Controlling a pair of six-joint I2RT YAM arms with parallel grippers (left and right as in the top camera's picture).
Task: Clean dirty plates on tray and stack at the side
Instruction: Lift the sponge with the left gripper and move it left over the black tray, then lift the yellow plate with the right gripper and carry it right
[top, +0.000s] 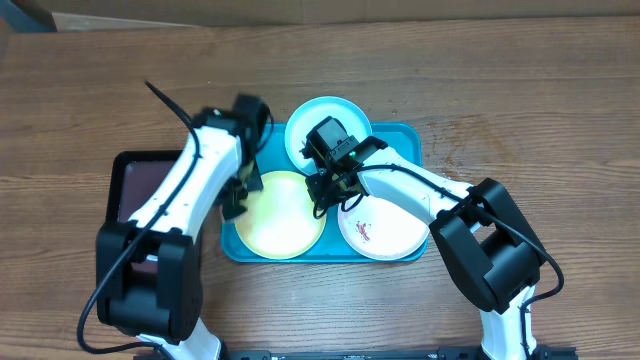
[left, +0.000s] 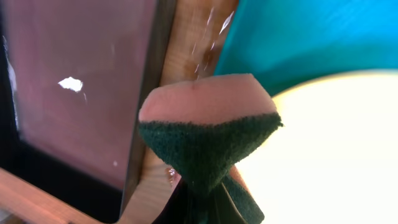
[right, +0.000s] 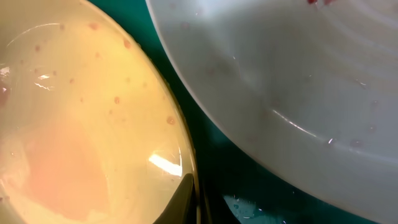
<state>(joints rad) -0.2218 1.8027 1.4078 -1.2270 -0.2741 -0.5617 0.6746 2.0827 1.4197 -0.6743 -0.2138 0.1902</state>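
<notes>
The teal tray (top: 410, 140) holds three plates: light blue (top: 325, 118) at the back, yellow-green (top: 285, 220) front left, white (top: 390, 235) front right with reddish smears. My left gripper (top: 238, 200) is shut on a pink sponge with a green scouring side (left: 208, 124), at the left rim of the yellow-green plate (left: 329, 143). My right gripper (top: 325, 192) pinches the right rim of the yellow-green plate (right: 81, 124), one finger (right: 186, 199) inside the rim. The plate shows small brownish specks. The white plate (right: 280, 56) lies just beside it.
A smaller dark maroon tray (top: 140, 185) lies on the wooden table left of the teal tray, and also shows in the left wrist view (left: 81, 81). A strip of bare wood (left: 186, 43) separates the two trays. Wet drops sit on the teal tray floor (right: 249, 202).
</notes>
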